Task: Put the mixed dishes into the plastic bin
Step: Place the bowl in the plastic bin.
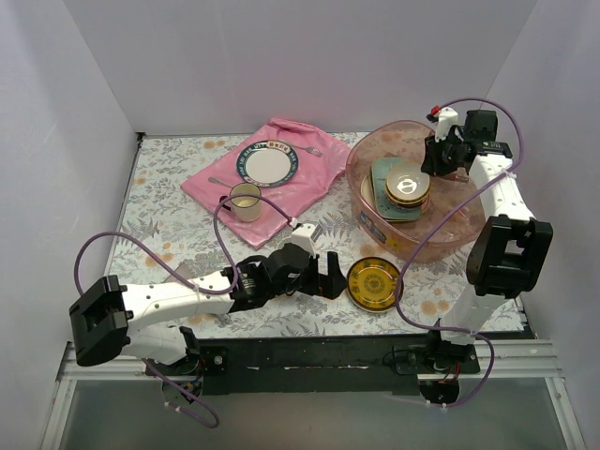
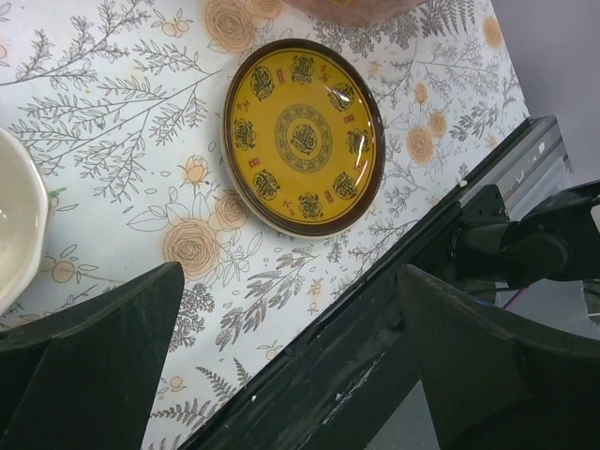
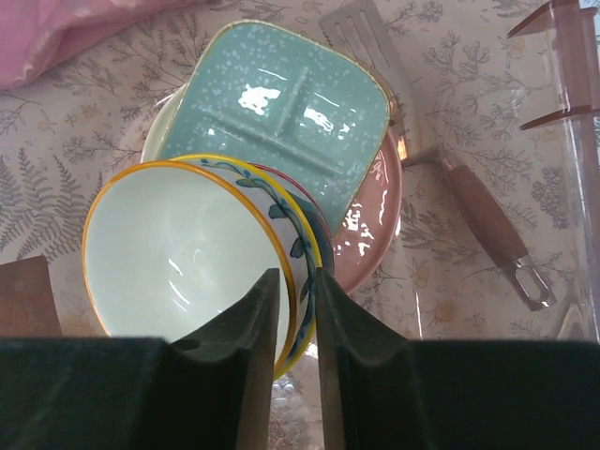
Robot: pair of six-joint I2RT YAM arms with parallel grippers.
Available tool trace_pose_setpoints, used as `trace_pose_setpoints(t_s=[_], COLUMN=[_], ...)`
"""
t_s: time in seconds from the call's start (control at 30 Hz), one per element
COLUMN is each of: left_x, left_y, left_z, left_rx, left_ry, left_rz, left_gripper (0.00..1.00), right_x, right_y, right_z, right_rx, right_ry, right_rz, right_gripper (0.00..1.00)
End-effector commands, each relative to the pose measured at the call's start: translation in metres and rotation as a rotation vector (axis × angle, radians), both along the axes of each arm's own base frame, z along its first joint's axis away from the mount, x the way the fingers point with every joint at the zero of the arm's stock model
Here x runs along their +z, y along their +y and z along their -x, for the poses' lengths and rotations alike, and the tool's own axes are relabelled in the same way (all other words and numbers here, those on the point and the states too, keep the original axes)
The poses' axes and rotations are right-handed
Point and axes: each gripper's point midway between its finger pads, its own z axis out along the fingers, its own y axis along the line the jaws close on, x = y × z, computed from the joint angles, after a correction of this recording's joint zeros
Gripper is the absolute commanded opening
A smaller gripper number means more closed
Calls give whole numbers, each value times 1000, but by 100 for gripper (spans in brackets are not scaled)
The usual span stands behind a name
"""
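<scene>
Now we see the right gripper (image 3: 298,274) astride the rim of the patterned bowl (image 3: 178,253), fingers narrowly parted; we cannot tell whether they pinch it. That bowl sits on the pale green tray (image 3: 281,112) inside the plastic bin (image 1: 427,246), at the table's two o'clock. Our left gripper (image 2: 291,277) gapes wide and empty, the yellow plate (image 2: 303,137) at its twelve o'clock.

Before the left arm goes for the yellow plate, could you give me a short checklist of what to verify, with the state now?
1. The left gripper is open: ok.
2. The yellow plate lies flat on the table, uncovered, ahead of the left gripper: ok.
3. The patterned bowl is inside the plastic bin, on the green tray: ok.
4. The right gripper is free of the bowl's rim: cannot tell; its jaws straddle the rim closely.
5. The right gripper is out of the bin: not ok.
</scene>
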Motion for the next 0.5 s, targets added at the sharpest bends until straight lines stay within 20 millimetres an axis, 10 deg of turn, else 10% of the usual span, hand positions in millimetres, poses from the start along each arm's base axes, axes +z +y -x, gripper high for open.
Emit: trace_pose_setpoints(t_s=[0.0,0.47], left_x=[12,-21], left_y=[-17,-51], left_z=[1,5], left_rx=[-48,-130], left_ry=[2,89], left_rz=[46,-21], left_gripper=[98,98], right_x=[53,98], right_y=[5,29], right_z=[0,48], right_rx=[34,114], right_ry=[-162,-265], right_rz=[7,-67], right_gripper=[35,46])
